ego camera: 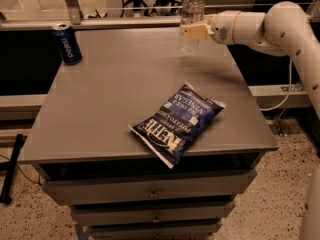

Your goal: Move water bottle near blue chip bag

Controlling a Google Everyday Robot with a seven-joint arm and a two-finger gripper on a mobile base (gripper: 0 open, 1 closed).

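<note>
The water bottle (190, 14), clear with a white cap, stands upright at the far right of the grey table (115, 89). My gripper (194, 32) reaches in from the right and is shut on the bottle's middle, its tan fingers (197, 31) across the body. I cannot tell whether the bottle's base touches the table. The blue chip bag (179, 122) lies flat near the table's front edge, well in front of the bottle and apart from it.
A blue soda can (67, 43) stands at the table's far left corner. My white arm (280, 26) spans the right side above the table's right edge. Drawers (150, 191) sit under the tabletop. A rail and chair legs lie behind the table.
</note>
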